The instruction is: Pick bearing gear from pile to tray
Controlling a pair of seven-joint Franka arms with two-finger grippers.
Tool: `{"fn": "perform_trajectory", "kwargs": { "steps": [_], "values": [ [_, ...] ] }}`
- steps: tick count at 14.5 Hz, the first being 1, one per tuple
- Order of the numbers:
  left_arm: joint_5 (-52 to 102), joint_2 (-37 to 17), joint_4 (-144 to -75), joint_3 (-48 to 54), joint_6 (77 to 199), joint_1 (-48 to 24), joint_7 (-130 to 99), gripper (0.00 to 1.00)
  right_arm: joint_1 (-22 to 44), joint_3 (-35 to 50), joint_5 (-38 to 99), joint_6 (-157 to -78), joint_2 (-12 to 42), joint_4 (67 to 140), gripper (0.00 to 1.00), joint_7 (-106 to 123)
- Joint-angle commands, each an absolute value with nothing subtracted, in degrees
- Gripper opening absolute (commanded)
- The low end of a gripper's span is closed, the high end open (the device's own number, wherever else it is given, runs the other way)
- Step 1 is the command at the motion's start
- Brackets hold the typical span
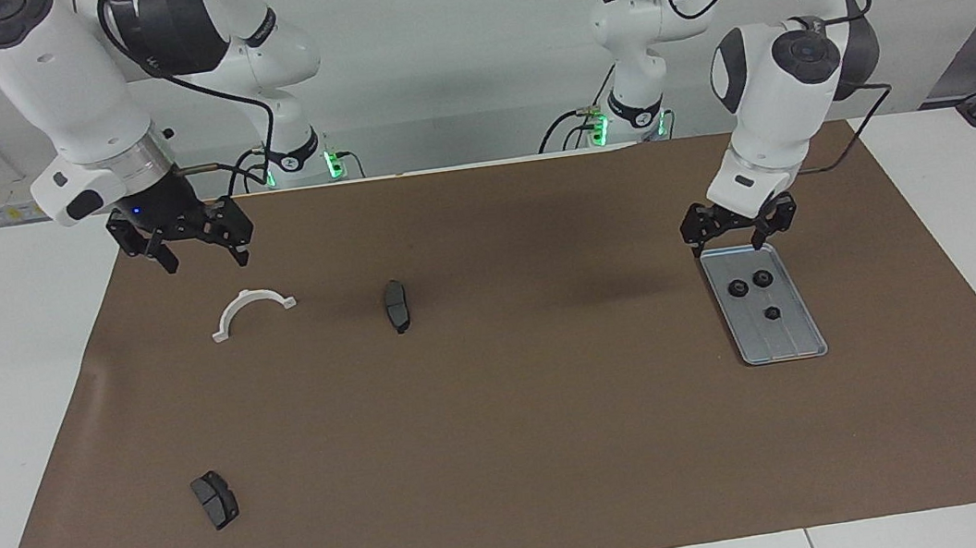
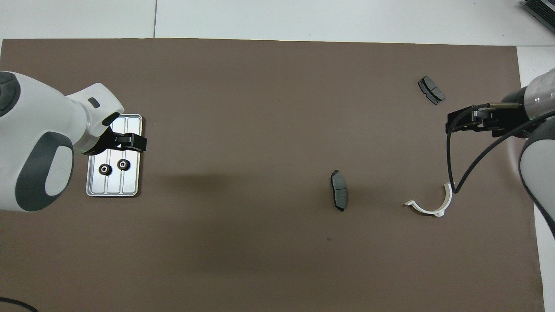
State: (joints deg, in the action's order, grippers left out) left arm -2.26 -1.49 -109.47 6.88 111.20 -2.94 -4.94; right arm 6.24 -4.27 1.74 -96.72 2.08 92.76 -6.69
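Black gears lie on the grooved silver-grey tray, the bracket white on a brown mat.

Glossy white arms, dark grey joints, black cables, black claws.

The left arm bends down, and its left gripper hangs low with its fingers spread apart, pointing to 6 o'clock. The right arm reaches down too. Its right gripper hangs up in the air with fingers wide apart.
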Motion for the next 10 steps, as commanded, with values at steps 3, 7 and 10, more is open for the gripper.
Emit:
{"fn": "perform_trajectory", "kwargs": {
  "steps": [3,7,10],
  "values": [
    [-0.45,2.89,-103.02,5.45,98.37,-2.29,-4.31,1.0,5.89,-4.75,3.25,-96.77,0.79,94.04,1.0,-6.15],
    [3.69,2.64,-95.64,5.54,92.65,-0.7,-4.48,1.0,5.98,-4.75,3.25,-96.77,0.79,94.04,1.0,-6.15],
    [3.52,2.37,-92.3,5.54,91.41,-0.53,-4.13,1.0,5.98,-4.75,3.25,-96.77,0.79,94.04,1.0,-6.15]
  ]
}}
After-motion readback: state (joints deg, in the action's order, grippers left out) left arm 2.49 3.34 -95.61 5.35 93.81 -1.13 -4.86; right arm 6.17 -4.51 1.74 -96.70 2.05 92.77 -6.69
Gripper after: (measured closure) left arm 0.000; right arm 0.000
